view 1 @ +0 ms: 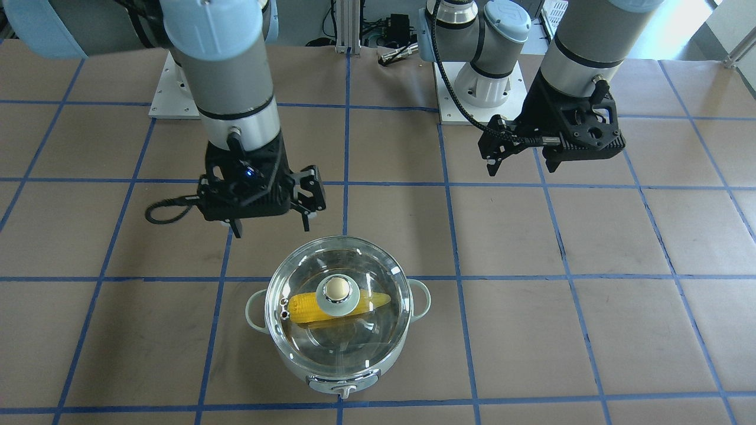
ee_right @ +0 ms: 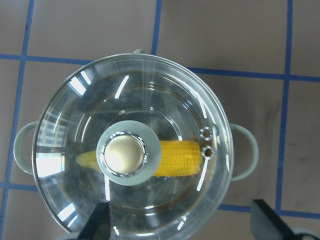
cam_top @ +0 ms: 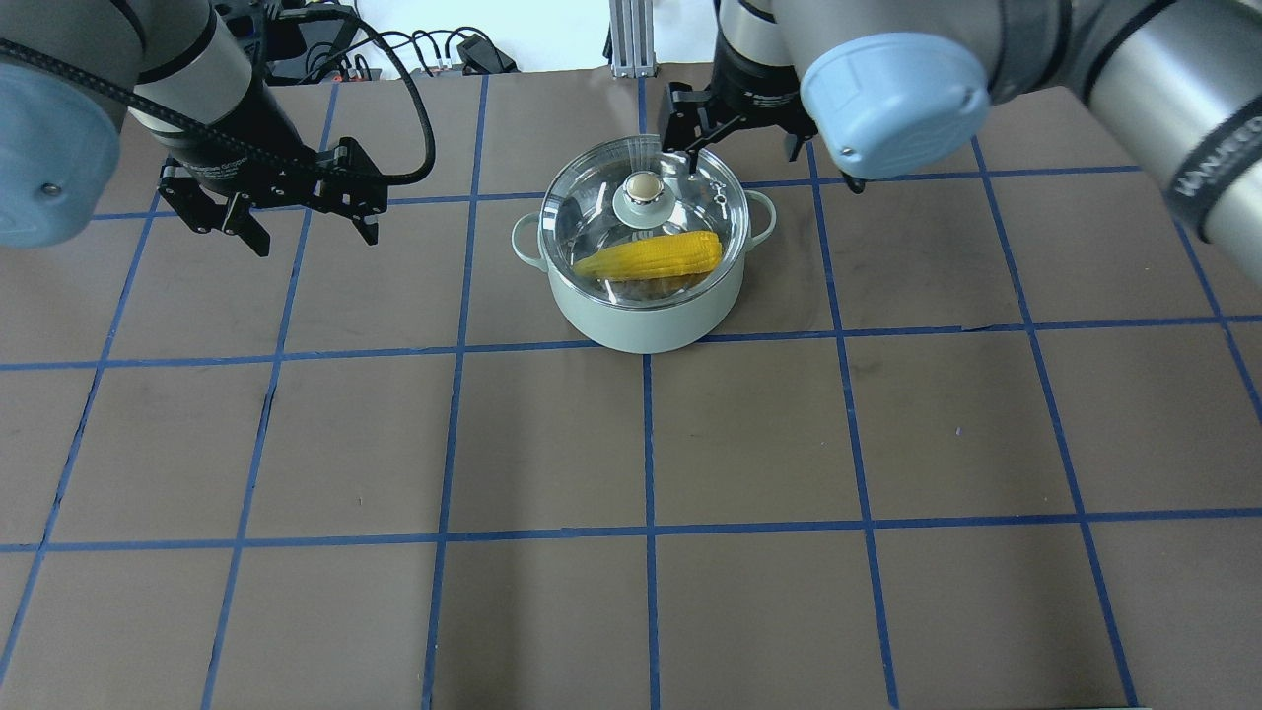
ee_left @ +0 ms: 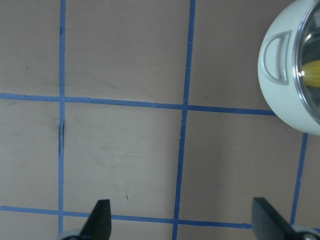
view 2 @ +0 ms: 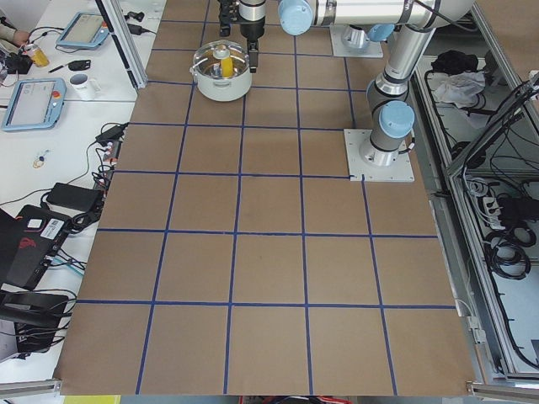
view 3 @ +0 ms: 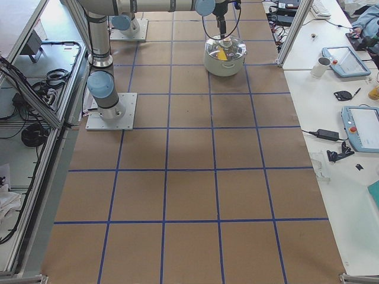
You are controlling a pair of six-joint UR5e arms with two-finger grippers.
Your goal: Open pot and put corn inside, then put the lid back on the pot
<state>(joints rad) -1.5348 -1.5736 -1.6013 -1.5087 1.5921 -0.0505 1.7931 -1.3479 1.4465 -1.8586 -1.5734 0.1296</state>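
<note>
The pale mint pot (cam_top: 641, 318) stands on the brown table with the clear glass lid (cam_top: 592, 212) sitting on it. The yellow corn (cam_top: 651, 256) lies inside and shows through the glass. In the front-facing view I see the pot (view 1: 255, 310), lid (view 1: 354, 345) and corn (view 1: 304, 307). My right gripper (view 1: 270, 225) is open and empty, above and just robot-side of the pot; in its wrist view it (ee_right: 180, 205) hangs over the lid (ee_right: 150, 100) and corn (ee_right: 177, 157). My left gripper (cam_top: 314, 237) is open and empty over bare table, well to the pot's side (ee_left: 285, 75).
Blue tape lines grid the table. The arm base plates (view 1: 479, 88) sit at the robot side, with cables (cam_top: 434, 49) beyond the table's far edge. Side desks hold tablets (view 3: 362, 127) and a mug (view 2: 82, 82).
</note>
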